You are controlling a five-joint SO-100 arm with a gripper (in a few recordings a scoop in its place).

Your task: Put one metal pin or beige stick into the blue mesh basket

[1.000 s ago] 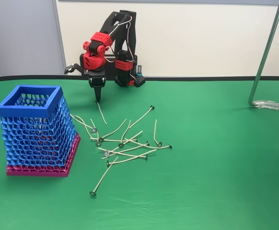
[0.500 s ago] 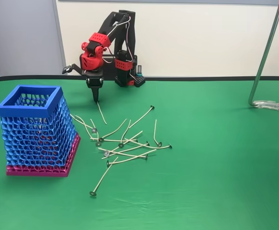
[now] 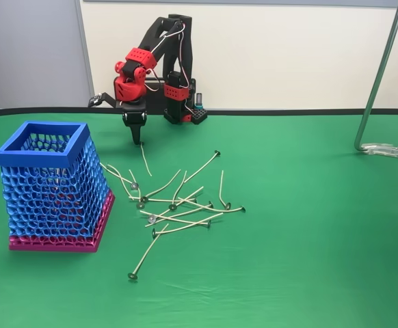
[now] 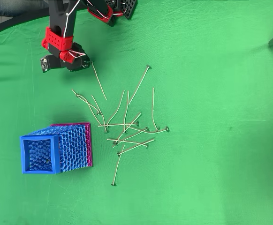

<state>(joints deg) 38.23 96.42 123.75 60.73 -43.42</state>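
- The green table cloth (image 3: 308,225) gives a flat, plain ground, so the thin pale sticks stand out.
- The blue mesh basket (image 3: 45,145) stands upright at the left in the fixed view, open mouth up, ready to take a stick dropped from above.
- The gripper (image 3: 137,141) points straight down behind the pile, its fingers nearly shut beside the end of one beige stick (image 3: 145,161). The vertical pose likely lets the fingers reach the stick on the cloth.
- That stick lies flat on the cloth, from beside the fingertips towards the pile.
- The other sticks (image 3: 178,205) lie crossed in a loose heap just right of the basket.
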